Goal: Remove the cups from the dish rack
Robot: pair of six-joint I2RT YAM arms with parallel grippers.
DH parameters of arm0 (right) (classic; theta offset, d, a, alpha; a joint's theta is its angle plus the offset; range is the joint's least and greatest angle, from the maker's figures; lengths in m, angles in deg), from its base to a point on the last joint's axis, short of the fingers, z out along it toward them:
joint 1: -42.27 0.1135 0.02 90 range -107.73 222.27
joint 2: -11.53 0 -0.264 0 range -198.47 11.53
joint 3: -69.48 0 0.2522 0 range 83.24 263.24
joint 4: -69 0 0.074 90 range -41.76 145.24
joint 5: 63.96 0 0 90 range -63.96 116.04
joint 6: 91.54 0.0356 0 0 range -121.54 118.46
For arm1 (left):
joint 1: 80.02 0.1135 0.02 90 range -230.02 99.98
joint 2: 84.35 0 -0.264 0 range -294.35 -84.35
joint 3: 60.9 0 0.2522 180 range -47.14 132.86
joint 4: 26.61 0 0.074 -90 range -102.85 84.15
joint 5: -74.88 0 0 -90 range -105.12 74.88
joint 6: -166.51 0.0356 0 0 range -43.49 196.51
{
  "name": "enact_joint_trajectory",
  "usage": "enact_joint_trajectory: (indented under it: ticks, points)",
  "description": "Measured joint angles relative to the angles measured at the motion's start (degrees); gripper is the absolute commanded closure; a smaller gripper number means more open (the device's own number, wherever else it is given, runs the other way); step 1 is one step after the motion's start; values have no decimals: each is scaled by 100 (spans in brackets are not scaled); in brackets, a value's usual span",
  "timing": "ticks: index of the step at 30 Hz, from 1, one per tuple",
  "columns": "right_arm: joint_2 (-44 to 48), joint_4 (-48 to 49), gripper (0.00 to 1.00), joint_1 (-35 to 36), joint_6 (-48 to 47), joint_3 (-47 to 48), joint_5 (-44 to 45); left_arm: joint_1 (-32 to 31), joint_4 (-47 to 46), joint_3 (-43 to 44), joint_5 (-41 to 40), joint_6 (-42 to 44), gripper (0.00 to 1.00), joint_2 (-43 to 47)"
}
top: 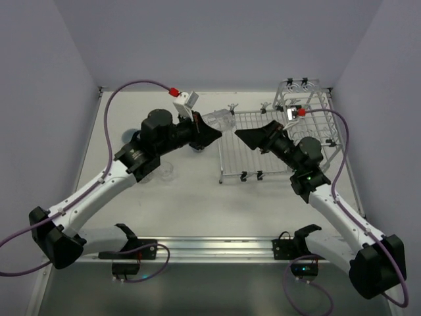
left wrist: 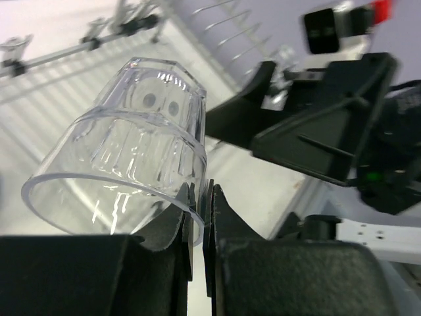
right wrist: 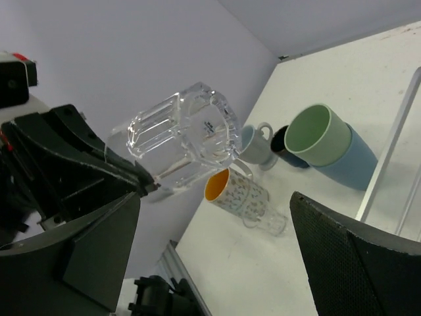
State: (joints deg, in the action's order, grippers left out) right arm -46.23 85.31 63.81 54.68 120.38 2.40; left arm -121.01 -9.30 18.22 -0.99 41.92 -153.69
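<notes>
My left gripper point(left wrist: 200, 204) is shut on the rim of a clear glass point(left wrist: 131, 151) and holds it tilted in the air, just left of the silver wire dish rack point(top: 263, 158). The glass also shows in the top view point(top: 221, 120) and in the right wrist view point(right wrist: 181, 135). My right gripper point(right wrist: 217, 263) is open and empty over the rack's flat grid, facing the left gripper point(top: 214, 133). On the table at the left lie a whitish cup with orange inside point(right wrist: 238, 191) next to a second clear glass point(right wrist: 271, 224), a pale green tumbler point(right wrist: 322, 135) nested in a light blue tumbler point(right wrist: 355, 164), and a handled mug point(right wrist: 256, 145) beside a dark blue one point(right wrist: 289, 155).
The raised slotted section of the rack point(top: 302, 99) stands at the back right. The rack's flat grid holds no cups that I can see. The left arm point(top: 141, 155) hides most of the cups on the table in the top view. Walls close in the table on three sides.
</notes>
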Motion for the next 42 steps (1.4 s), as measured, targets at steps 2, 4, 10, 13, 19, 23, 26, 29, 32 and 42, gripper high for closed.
enact_joint_trajectory:
  ticks: [2, 4, 10, 13, 19, 23, 26, 29, 32, 42]
  points:
    - [284, -509, 1, 0, -382, 13, 7, 4, 1198, 595, -275, 422, 100, -70]
    - [560, -1008, 1, 0, -769, 22, 9, 7, 2122, 977, -461, 748, 100, -175]
    - [1115, -2124, 1, 0, -1615, 24, 22, -42, 4262, 1054, -1045, 1325, 100, -828]
    - [1331, -2452, 1, 0, -1864, 24, 59, -118, 4752, 1032, -1263, 1493, 100, -1384]
    - [1615, -2732, 1, 4, -2120, -17, 155, -337, 5056, 1032, -1631, 1775, 100, -2304]
    - [1611, -2752, 1, 4, -2179, -55, 155, -369, 5090, 1032, -1779, 1928, 100, -2717]
    - [1604, -2758, 1, 4, -2184, -96, 153, -382, 5099, 1032, -1915, 1993, 100, -2931]
    - [1589, -2758, 1, 4, -2186, -96, 153, -402, 5099, 1032, -2033, 2072, 98, -3108]
    - [1576, -2758, 1, 4, -2188, -105, 153, -446, 5139, 1082, -2144, 2133, 85, -3198]
    - [1589, -2758, 1, 4, -2192, -107, 160, -481, 5139, 1213, -2339, 2328, 35, -3373]
